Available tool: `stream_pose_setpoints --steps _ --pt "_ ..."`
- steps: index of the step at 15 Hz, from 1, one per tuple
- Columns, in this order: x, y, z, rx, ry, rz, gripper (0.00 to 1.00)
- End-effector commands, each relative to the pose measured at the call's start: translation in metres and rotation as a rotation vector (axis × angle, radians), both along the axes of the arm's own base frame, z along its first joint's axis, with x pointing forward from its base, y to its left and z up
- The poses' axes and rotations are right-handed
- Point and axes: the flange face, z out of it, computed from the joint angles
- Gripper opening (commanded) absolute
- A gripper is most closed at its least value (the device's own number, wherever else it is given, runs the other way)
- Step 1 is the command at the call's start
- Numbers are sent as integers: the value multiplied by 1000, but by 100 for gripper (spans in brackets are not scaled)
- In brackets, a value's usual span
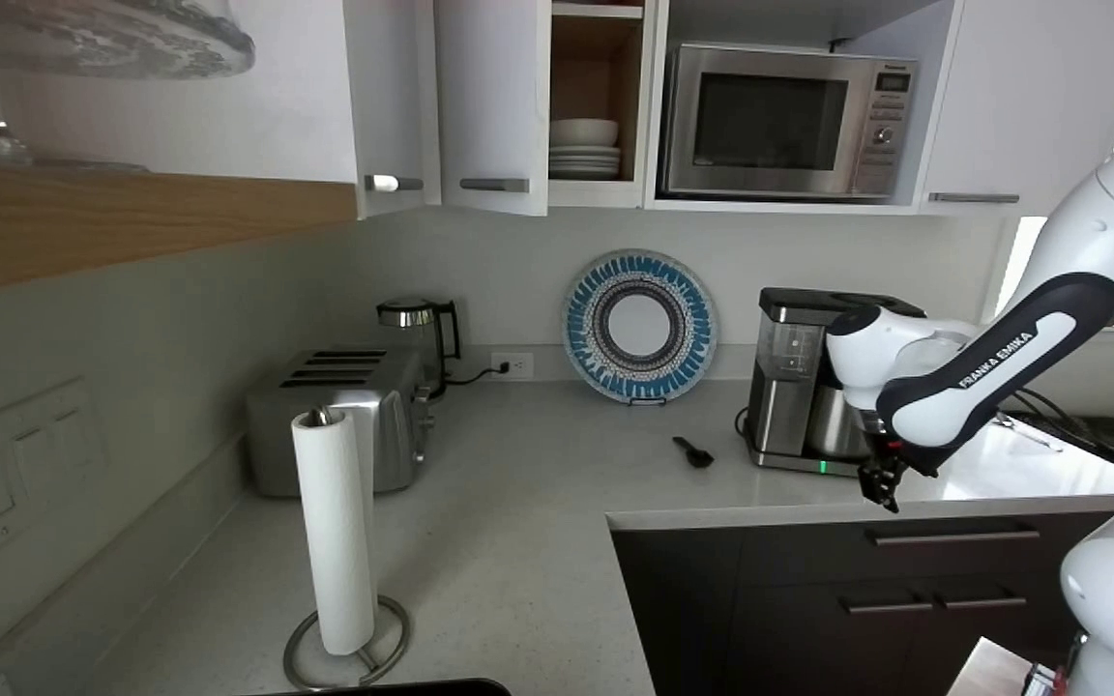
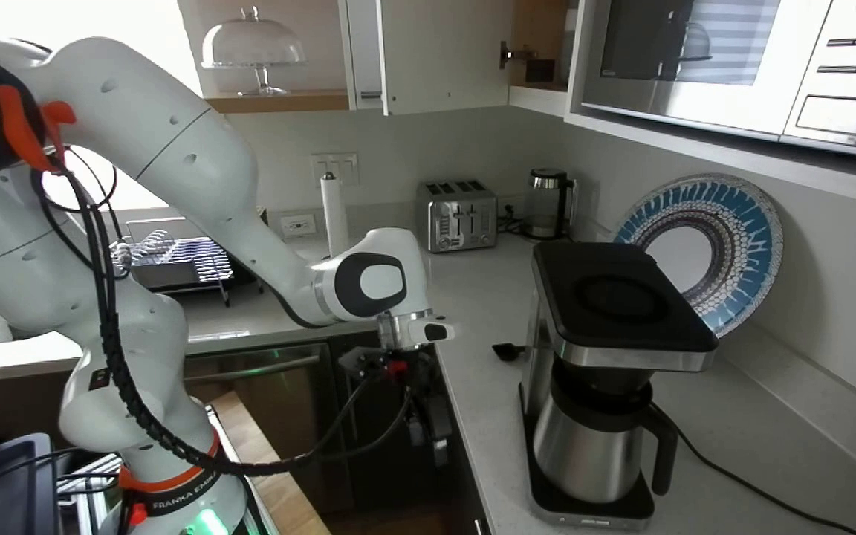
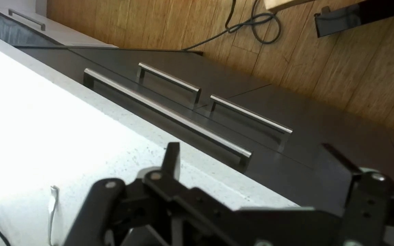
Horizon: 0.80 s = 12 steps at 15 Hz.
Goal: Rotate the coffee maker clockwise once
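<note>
The coffee maker point(image 1: 781, 411) is a boxy silver-and-black machine. It stands upright on the counter and shows in both exterior views point(image 2: 625, 297). Its steel carafe point(image 2: 584, 449) has a dark handle point(image 2: 664, 449) and sits on the base. The robot arm hides part of it in an exterior view. It is out of the wrist view. My gripper point(image 1: 881, 488) hangs low by the counter's front edge, apart from the coffee maker. In the wrist view my gripper point(image 3: 257, 157) has its fingers wide apart with nothing between them.
A black scoop point(image 1: 692, 452) lies on the counter near the coffee maker. A patterned plate point(image 1: 581, 329) leans on the wall. A toaster point(image 1: 349, 425), a glass kettle point(image 2: 545, 208) and a paper towel roll point(image 1: 333, 541) stand farther off. Drawer handles point(image 3: 169, 112) jut out below the counter edge point(image 3: 115, 119).
</note>
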Motion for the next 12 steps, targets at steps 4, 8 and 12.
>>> stream_pose_setpoints --steps 4,8,12 --pt "-22 -64 -28 -12 -87 38 100" --pt "-17 -90 -30 -36 -158 26 100" --pt "-14 -115 -39 -75 -167 -123 100"
